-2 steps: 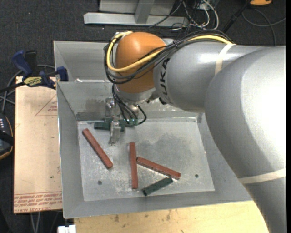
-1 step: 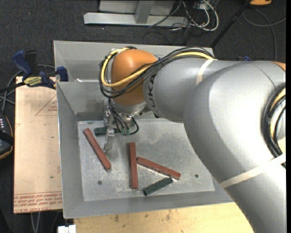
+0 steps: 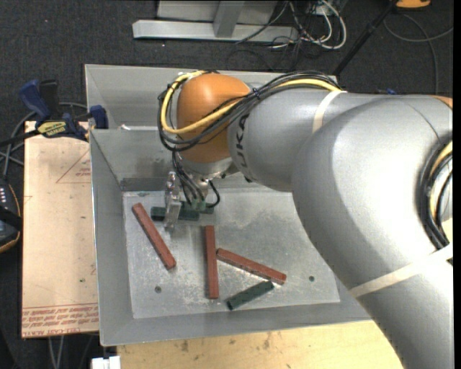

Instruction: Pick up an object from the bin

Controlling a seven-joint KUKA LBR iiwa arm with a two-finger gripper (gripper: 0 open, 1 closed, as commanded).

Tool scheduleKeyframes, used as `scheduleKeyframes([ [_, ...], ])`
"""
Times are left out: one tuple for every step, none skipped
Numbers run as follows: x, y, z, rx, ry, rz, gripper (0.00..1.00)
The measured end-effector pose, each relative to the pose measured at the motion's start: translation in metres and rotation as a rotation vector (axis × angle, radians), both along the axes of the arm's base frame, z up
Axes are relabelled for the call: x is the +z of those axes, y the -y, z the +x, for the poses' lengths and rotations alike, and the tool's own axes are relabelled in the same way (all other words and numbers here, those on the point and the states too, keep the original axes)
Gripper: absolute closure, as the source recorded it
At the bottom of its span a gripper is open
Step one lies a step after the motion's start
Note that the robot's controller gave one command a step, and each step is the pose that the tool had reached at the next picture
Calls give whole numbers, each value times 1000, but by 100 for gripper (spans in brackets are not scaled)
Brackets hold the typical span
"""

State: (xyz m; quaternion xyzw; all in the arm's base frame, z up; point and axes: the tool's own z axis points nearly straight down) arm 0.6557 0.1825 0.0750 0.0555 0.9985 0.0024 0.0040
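Grey metal bin (image 3: pixel 108 166), floor scuffed pale, on dark carpet (image 3: pixel 72 36), cables (image 3: pixel 317 21) behind. I log, left to right: left stick (image 3: pixel 153 236), red, slanted; gripper (image 3: pixel 176 205) low at back left, over a dark green piece (image 3: pixel 191 212), opening I cannot tell; middle stick (image 3: pixel 210 261), red; green stick (image 3: pixel 250 294) in front; right stick (image 3: pixel 251 265), red.

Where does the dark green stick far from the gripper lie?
In the camera view, the dark green stick lies near the floor's front edge, just below the rightmost red-brown stick, right of the upright stick's lower end.
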Motion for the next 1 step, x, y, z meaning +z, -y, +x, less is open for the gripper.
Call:
scheduleKeyframes([
  [135, 0, 0, 1, 3, 0, 100],
])
